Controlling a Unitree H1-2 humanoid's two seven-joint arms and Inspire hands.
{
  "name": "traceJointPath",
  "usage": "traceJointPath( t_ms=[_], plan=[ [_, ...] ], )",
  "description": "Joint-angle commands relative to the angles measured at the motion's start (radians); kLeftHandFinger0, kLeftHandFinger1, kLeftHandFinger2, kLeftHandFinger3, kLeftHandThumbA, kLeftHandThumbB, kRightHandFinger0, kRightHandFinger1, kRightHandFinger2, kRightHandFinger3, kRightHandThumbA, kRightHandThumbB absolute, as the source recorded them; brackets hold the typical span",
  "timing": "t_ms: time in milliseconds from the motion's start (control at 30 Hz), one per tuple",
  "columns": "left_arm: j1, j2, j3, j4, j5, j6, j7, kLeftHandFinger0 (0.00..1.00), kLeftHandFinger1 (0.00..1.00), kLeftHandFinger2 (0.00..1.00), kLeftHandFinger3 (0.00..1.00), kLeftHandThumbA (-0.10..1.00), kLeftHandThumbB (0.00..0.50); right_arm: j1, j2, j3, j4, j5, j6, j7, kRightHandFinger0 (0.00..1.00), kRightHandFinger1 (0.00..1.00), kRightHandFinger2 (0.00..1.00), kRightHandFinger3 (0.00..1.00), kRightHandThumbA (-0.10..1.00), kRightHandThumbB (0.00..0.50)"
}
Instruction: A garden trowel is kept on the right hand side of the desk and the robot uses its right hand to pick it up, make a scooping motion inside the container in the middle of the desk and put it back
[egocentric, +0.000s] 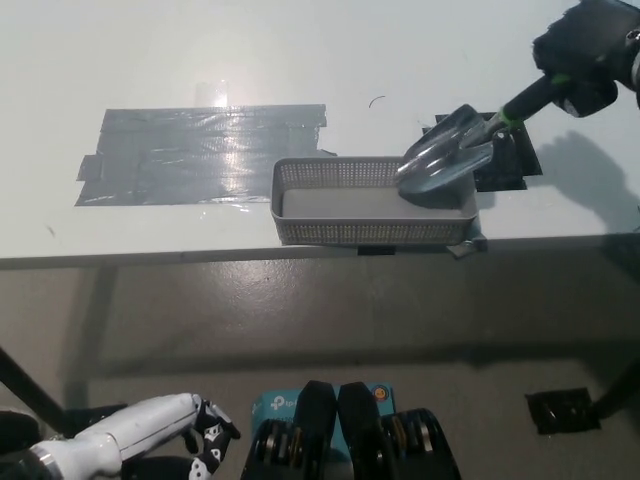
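My black right hand (585, 52) at the upper right is shut on the green-and-black handle of the garden trowel (445, 158). The trowel's grey metal blade tilts down to the left and hangs over the right part of the grey mesh container (340, 228), its tip just above the inside. The container stands at the desk's front edge, near the middle. My white left hand (150, 428) rests low at the bottom left, below the desk, holding nothing, with its fingers apart.
A wide patch of grey tape (195, 152) covers the white desk (300, 50) left of the container. A black tape square (505, 160) lies right of the container, under the trowel. The desk's front edge runs just below the container.
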Motion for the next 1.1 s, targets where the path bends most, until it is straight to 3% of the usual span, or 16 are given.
traceJointPath(
  t_ms=[0, 67, 100, 200, 367, 433, 467, 633, 667, 733, 800, 900, 967, 1000, 1033, 1067],
  plan=[
    [-0.027, 0.011, 0.014, -0.018, 0.005, 0.014, -0.039, 0.66, 0.67, 0.75, 0.89, 0.93, 0.136, -0.022, 0.005, -0.018, -0.043, -0.007, 0.048, 0.020, 0.00, 0.03, 0.08, 0.61, 0.01, 0.000],
    [-0.028, 0.010, 0.017, -0.018, 0.006, 0.014, -0.041, 0.66, 0.67, 0.75, 0.89, 0.92, 0.137, -0.021, 0.005, -0.019, -0.045, -0.009, 0.048, 0.019, 0.00, 0.01, 0.08, 0.62, 0.02, 0.000],
    [-0.030, 0.008, 0.020, -0.016, 0.003, 0.014, -0.044, 0.66, 0.67, 0.76, 0.90, 0.91, 0.135, -0.015, 0.007, -0.020, -0.046, -0.008, 0.050, 0.020, 0.01, 0.06, 0.16, 0.66, 0.08, 0.000],
    [-0.040, 0.009, 0.017, -0.017, 0.006, 0.014, -0.047, 0.66, 0.67, 0.76, 0.91, 0.93, 0.148, 0.013, 0.011, -0.014, -0.066, -0.024, 0.060, 0.024, 0.00, 0.00, 0.11, 0.66, -0.04, 0.000],
    [-0.057, 0.006, 0.033, -0.012, 0.012, 0.014, -0.070, 0.67, 0.68, 0.78, 0.93, 0.92, 0.156, 0.055, 0.009, -0.023, -0.077, -0.014, 0.077, 0.030, 0.00, 0.00, 0.01, 0.68, -0.04, 0.000],
    [-0.056, 0.002, 0.037, -0.013, 0.017, 0.014, -0.074, 0.67, 0.69, 0.78, 0.94, 0.92, 0.158, 0.063, 0.008, -0.023, -0.079, -0.015, 0.077, 0.028, 0.00, 0.01, 0.02, 0.66, -0.02, 0.000],
    [-0.054, -0.001, 0.041, -0.015, 0.015, 0.014, -0.073, 0.63, 0.66, 0.76, 0.92, 0.90, 0.149, 0.075, 0.011, -0.023, -0.094, -0.012, 0.091, 0.056, 0.01, 0.06, 0.10, 0.69, 0.02, 0.000],
    [-0.052, -0.007, 0.048, -0.020, 0.018, 0.014, -0.082, 0.65, 0.66, 0.75, 0.89, 0.90, 0.148, 0.115, 0.024, -0.023, -0.127, -0.021, 0.117, 0.054, 0.00, 0.03, 0.11, 0.78, 0.00, 0.000],
    [-0.053, -0.007, 0.047, -0.020, 0.019, 0.014, -0.082, 0.65, 0.67, 0.76, 0.89, 0.91, 0.145, 0.118, 0.027, -0.020, -0.130, -0.024, 0.121, 0.056, 0.05, 0.10, 0.19, 0.78, 0.01, 0.000],
    [-0.056, -0.002, 0.039, -0.017, 0.020, 0.014, -0.081, 0.66, 0.67, 0.76, 0.90, 0.93, 0.151, 0.122, 0.048, -0.008, -0.118, -0.040, 0.145, 0.072, 0.02, 0.10, 0.22, 0.80, 0.05, 0.000],
    [-0.056, -0.004, 0.041, -0.018, 0.018, 0.014, -0.082, 0.66, 0.67, 0.76, 0.90, 0.92, 0.141, 0.129, 0.061, -0.012, -0.120, -0.024, 0.140, 0.061, 0.00, 0.00, 0.15, 0.79, 0.03, 0.000],
    [-0.060, -0.003, 0.035, -0.020, 0.021, 0.014, -0.087, 0.65, 0.67, 0.75, 0.91, 0.90, 0.125, 0.142, 0.079, -0.013, -0.132, -0.029, 0.143, 0.054, 0.00, 0.01, 0.05, 0.88, 0.02, 0.000],
    [-0.059, -0.003, 0.034, -0.019, 0.023, 0.014, -0.084, 0.64, 0.65, 0.74, 0.89, 0.89, 0.131, 0.119, 0.107, 0.011, -0.120, -0.047, 0.146, 0.089, 0.03, 0.16, 0.17, 0.78, 0.06, 0.000],
    [-0.060, -0.003, 0.033, -0.018, 0.024, 0.014, -0.085, 0.64, 0.65, 0.74, 0.89, 0.90, 0.132, 0.116, 0.110, 0.013, -0.118, -0.049, 0.149, 0.094, 0.00, 0.18, 0.19, 0.77, 0.05, 0.000],
    [-0.059, -0.008, 0.038, -0.017, 0.026, 0.014, -0.092, 0.64, 0.66, 0.75, 0.90, 0.89, 0.134, 0.113, 0.117, 0.015, -0.115, -0.047, 0.140, 0.074, 0.00, 0.11, 0.13, 0.57, -0.03, 0.002],
    [-0.060, -0.007, 0.035, -0.018, 0.025, 0.014, -0.090, 0.64, 0.66, 0.75, 0.90, 0.89, 0.135, 0.111, 0.130, 0.013, -0.113, -0.048, 0.153, 0.076, 0.00, 0.13, 0.15, 0.66, -0.01, 0.000]
  ],
)
